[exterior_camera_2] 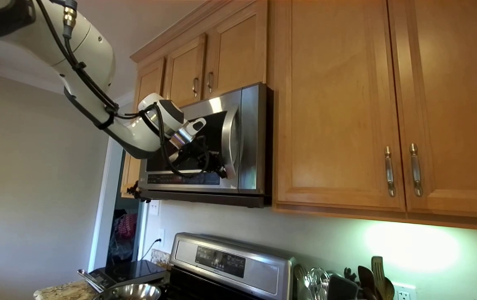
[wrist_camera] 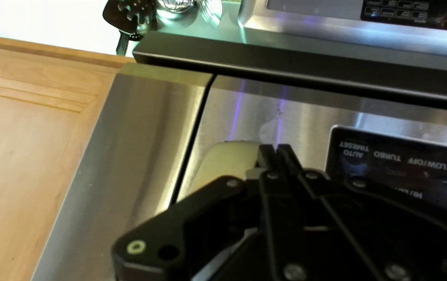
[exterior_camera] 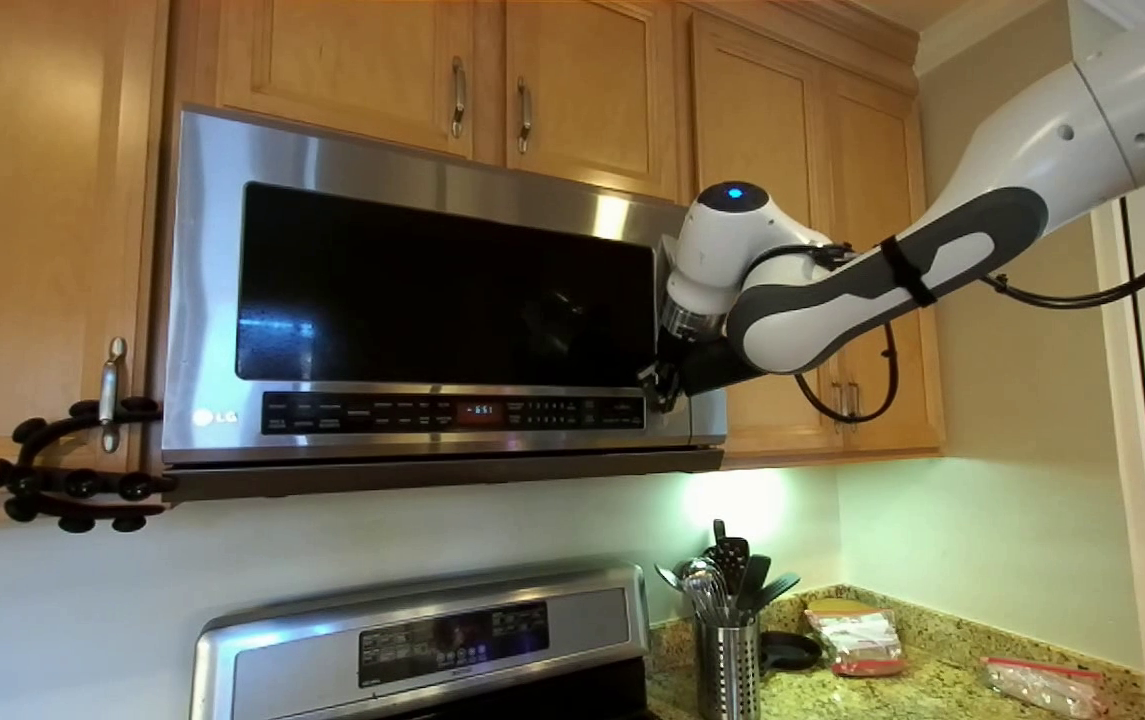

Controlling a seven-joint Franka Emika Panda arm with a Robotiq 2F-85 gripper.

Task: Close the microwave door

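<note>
Stretching side to side below the wooden cabinets (exterior_camera: 582, 80), the microwave door (exterior_camera: 432, 285) lies against the front of the microwave (exterior_camera_2: 253, 137), long axis horizontal, face pointing outward from the cabinets. Its handle (exterior_camera_2: 228, 141) stands upright (a bowed bar) along the right edge. Just beside the handle's lower end, the gripper (wrist_camera: 275, 150) has its fingers (wrist_camera: 265, 156) together.

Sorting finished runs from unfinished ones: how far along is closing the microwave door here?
Done: the microwave door looks shut, meeting the side panel at a narrow seam in the wrist view; latching can't be confirmed.
In hand: the gripper, fingers together, is beside the door handle; whether it presses on anything isn't clear.
Left: probably just backing the arm away, as the gripper is right at the door.
</note>
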